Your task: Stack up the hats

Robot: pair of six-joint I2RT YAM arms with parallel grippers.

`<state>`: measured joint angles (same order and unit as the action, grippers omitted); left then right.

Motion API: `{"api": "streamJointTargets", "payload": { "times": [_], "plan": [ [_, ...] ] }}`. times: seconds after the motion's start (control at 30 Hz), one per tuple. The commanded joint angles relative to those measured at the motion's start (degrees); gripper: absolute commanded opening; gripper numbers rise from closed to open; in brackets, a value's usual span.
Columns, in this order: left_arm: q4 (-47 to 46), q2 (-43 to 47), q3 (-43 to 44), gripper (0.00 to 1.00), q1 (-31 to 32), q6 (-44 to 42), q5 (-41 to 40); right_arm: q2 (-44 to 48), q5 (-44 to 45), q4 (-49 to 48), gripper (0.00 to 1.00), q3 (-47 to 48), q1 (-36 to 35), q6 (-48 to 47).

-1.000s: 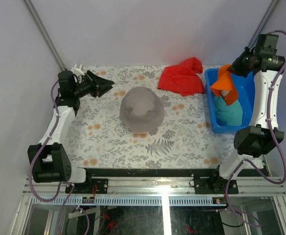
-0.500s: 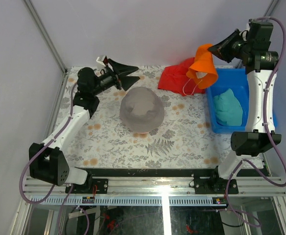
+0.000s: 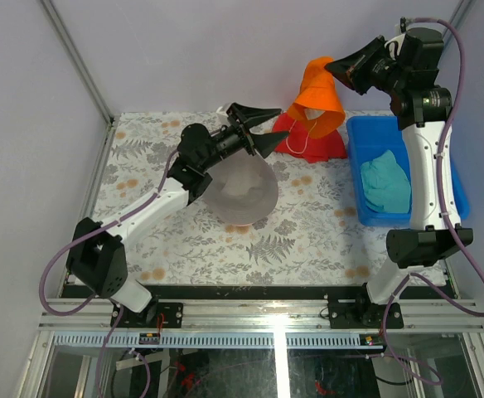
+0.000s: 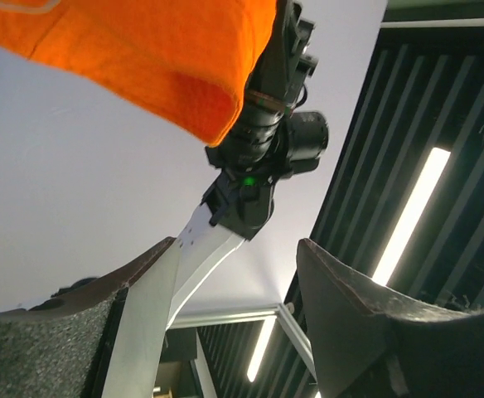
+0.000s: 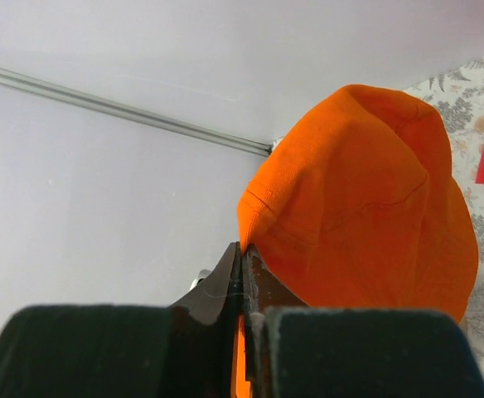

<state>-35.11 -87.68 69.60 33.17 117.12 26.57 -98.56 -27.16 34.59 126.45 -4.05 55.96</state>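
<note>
The orange hat [image 3: 315, 99] dangles in mid-air over the red cloth [image 3: 329, 146], pinched at its crown by the right gripper [image 3: 339, 70]. The grey hat [image 3: 246, 195] sits mid-table [image 3: 308, 240]. Above its far edge the left gripper [image 3: 282, 124] gapes, holding nothing. The teal hat [image 3: 387, 182] lies in the blue bin [image 3: 365, 133].

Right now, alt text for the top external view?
The right hand holds an orange hat in the air over the red cloth; the open left hand points toward it from above a grey hat on the table. A teal hat lies in the blue bin.
</note>
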Motion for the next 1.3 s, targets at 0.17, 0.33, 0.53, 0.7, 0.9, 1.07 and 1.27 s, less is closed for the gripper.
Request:
{"api": "streamJointTargets", "payload": {
  "times": [0.17, 0.33, 0.53, 0.7, 0.9, 1.07, 1.27],
  "plan": [
    [-2.7, -5.5, 10.3, 0.59, 0.5, 5.0, -4.9, 7.0, -2.1, -6.5, 0.00, -3.2, -1.5, 1.5],
    [-2.3, -7.3, 12.0, 0.59, 1.4, 4.4, -5.2, 8.5, -2.0, -6.8, 0.00, -5.2, -1.8, 1.1],
    [-2.5, -7.2, 11.0, 0.58, 3.1, 3.9, -5.4, 8.8, -1.8, -6.7, 0.00, -5.6, -1.8, 0.5],
    [-4.0, -8.0, 10.0, 0.58, 3.1, 4.4, -5.7, 8.3, -2.5, -7.0, 0.00, -4.7, -2.6, 1.0],
    [-4.5, -11.1, 12.2, 0.36, 2.8, 3.8, -4.7, 8.0, -2.5, -5.9, 0.00, -4.3, -5.3, 0.2],
    [-4.3, -12.6, 12.0, 0.06, 0.9, 0.8, -2.9, 8.5, -2.5, -5.7, 0.00, -6.2, -6.7, -0.5],
    [2.6, -11.4, 13.4, 0.00, -4.8, -9.2, 1.0, 8.5, -2.0, -4.4, 0.00, -7.2, -6.7, -2.4]
  ]
}}
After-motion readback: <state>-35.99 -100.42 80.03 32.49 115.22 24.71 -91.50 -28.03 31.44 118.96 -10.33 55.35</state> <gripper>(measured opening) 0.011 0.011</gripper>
